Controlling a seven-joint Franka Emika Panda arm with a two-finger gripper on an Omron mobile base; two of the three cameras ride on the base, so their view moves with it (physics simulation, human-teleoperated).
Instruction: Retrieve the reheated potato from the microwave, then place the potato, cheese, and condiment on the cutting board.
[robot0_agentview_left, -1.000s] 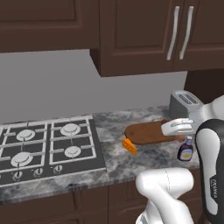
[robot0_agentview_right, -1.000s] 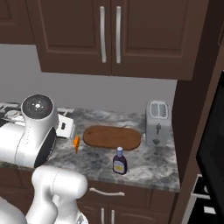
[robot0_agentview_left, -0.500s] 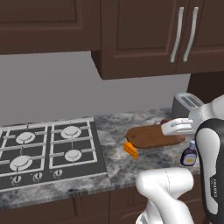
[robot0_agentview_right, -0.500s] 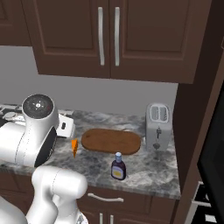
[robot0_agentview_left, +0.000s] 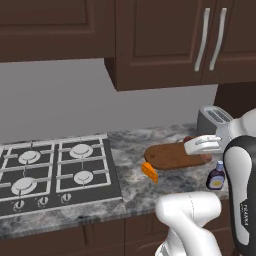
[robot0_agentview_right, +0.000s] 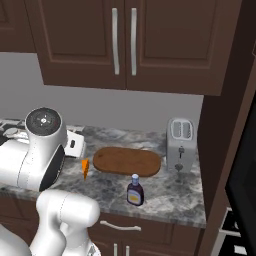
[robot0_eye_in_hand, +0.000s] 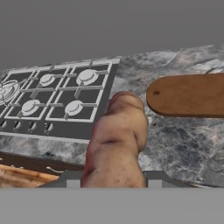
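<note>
In the hand view the lumpy brown potato (robot0_eye_in_hand: 117, 139) fills the middle, with my gripper (robot0_eye_in_hand: 114, 176) shut on it; the fingertips are hidden behind it. The white hand (robot0_agentview_left: 202, 145) hovers in front of the counter, clear of the reddish-brown cutting board (robot0_agentview_left: 172, 156) (robot0_agentview_right: 127, 161) (robot0_eye_in_hand: 192, 96). The orange cheese (robot0_agentview_left: 149, 172) (robot0_agentview_right: 85, 168) lies on the counter just left of the board. In front of the board stands the condiment (robot0_agentview_left: 216, 178) (robot0_agentview_right: 134, 190). The dark front of the microwave (robot0_agentview_right: 245, 165) shows at the right edge.
A silver toaster (robot0_agentview_left: 214, 118) (robot0_agentview_right: 180, 144) stands right of the board. The gas hob (robot0_agentview_left: 57, 167) (robot0_eye_in_hand: 61, 98) takes up the counter's left part. Dark wall cabinets (robot0_agentview_right: 125, 42) hang above. A tall dark cabinet side closes off the right.
The whole scene has slid slightly down in both base views, so the camera has moved a little. The hand keeps its place.
</note>
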